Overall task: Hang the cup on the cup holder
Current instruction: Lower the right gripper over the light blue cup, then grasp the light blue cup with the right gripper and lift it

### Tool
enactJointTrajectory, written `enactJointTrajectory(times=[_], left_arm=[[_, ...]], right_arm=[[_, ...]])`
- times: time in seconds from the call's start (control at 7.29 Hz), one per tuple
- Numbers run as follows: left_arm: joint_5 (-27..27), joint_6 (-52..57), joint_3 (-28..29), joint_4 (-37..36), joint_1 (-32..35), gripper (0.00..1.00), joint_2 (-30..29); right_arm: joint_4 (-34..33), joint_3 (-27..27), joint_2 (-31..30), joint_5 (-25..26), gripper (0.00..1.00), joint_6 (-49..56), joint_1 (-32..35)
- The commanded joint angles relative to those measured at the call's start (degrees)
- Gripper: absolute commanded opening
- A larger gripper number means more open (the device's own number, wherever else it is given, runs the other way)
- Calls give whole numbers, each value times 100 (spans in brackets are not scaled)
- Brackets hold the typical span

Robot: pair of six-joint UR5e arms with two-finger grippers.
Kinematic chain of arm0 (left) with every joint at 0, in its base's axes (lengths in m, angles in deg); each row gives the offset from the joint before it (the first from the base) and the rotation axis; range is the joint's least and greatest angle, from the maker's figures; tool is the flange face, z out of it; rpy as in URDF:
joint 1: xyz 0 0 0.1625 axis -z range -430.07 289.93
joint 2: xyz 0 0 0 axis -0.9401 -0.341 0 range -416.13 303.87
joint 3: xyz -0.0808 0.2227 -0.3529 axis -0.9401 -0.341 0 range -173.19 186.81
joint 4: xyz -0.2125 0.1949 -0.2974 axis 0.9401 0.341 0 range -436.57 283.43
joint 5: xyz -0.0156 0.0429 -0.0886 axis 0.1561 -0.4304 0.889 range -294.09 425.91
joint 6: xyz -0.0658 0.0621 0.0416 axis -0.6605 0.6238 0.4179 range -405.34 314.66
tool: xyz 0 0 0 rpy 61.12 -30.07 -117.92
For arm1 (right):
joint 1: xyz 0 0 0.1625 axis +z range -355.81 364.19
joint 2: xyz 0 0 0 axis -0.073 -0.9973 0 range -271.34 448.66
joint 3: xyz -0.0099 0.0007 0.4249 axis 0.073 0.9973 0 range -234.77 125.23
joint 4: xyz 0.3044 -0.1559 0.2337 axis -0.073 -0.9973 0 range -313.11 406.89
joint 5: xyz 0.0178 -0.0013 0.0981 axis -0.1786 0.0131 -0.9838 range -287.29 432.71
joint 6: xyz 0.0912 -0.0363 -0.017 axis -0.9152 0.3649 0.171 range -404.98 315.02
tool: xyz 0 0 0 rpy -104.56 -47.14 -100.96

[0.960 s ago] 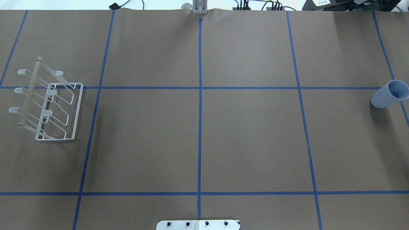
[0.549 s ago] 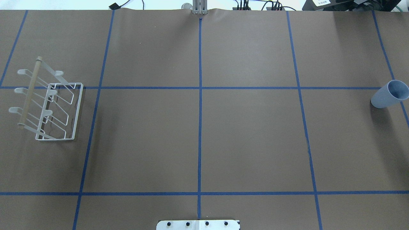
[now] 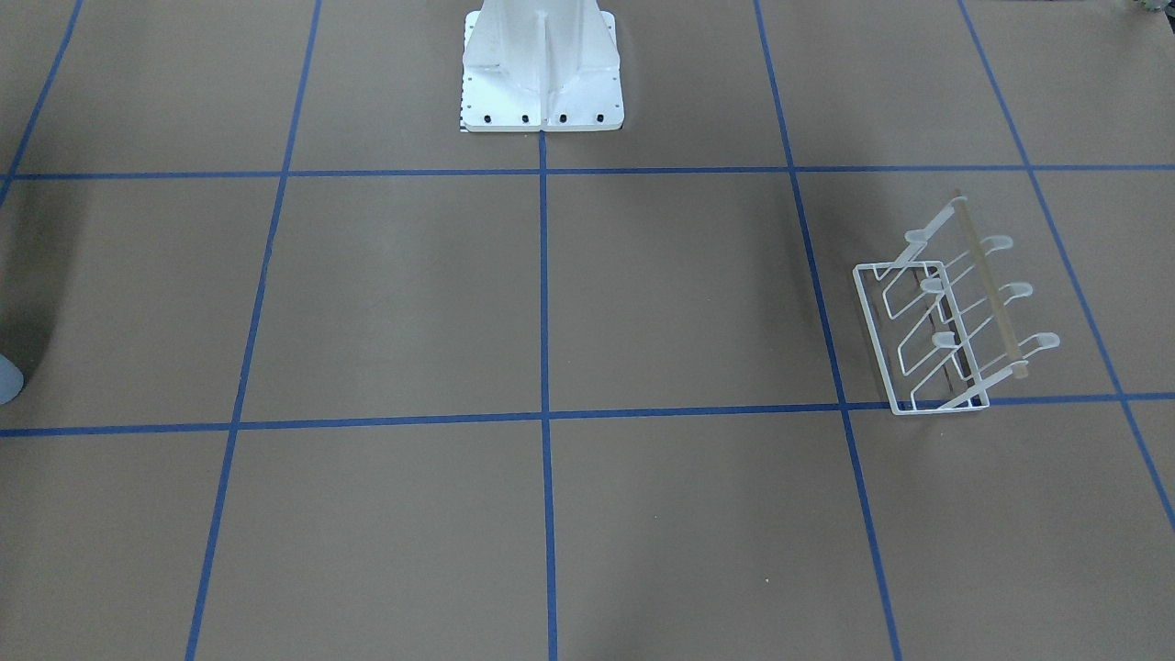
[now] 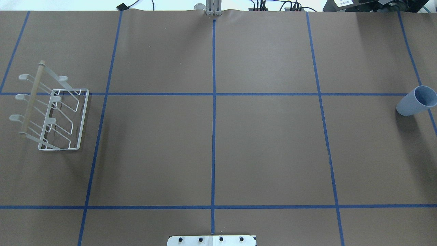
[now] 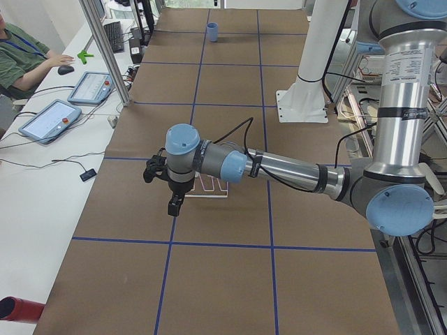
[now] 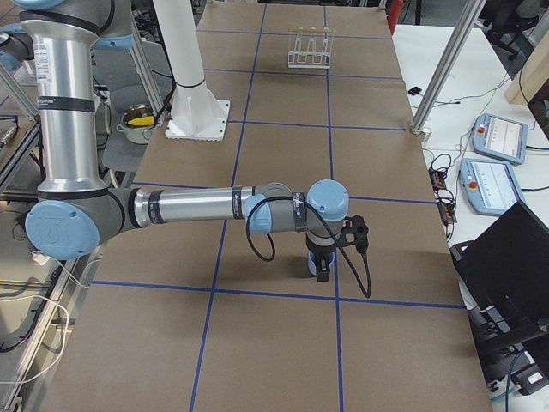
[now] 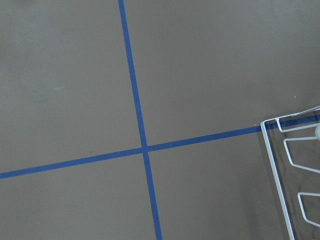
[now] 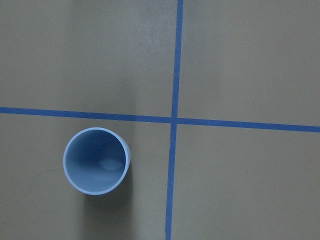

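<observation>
Nothing of the job is done yet, as far as I can see. The pale blue cup (image 4: 416, 101) stands upright with its mouth up at the far right end of the table (image 4: 266, 147), on the robot's right side. The white wire cup holder (image 4: 51, 109) sits well apart from it at the opposite end, and all its prongs (image 4: 24, 77) are bare. The left gripper (image 5: 172, 208) hangs well above the brown paper close to the rack. Its wrist camera catches only a corner of the rack's base frame, at the edge of the view. The right gripper (image 6: 322, 273) points down at the table, and its wrist camera looks straight down into the open cup, which sits off to the lower left beside a crossing of blue tape lines (image 8: 173, 120). Both grippers show only in the side views, so I cannot tell whether their fingers are spread or closed, and I see nothing held in either. By my reckoning everything is left to do: grasp the cup, carry it the length of the table, turn it over and settle it on a prong.
</observation>
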Motion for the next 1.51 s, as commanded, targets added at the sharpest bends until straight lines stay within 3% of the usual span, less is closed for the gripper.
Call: enactJointTrajectory(times=[0.0, 0.55, 1.37], left_arm=[[12, 3, 52, 29, -17, 98, -19], [12, -14, 7, 20, -17, 98, -36], [12, -23, 218, 11, -17, 98, -194]], right_arm=[[-3, 933, 725, -53, 100, -6, -356], [40, 1358, 712, -44, 100, -6, -630], [50, 1456, 755, 193, 100, 21, -1043]])
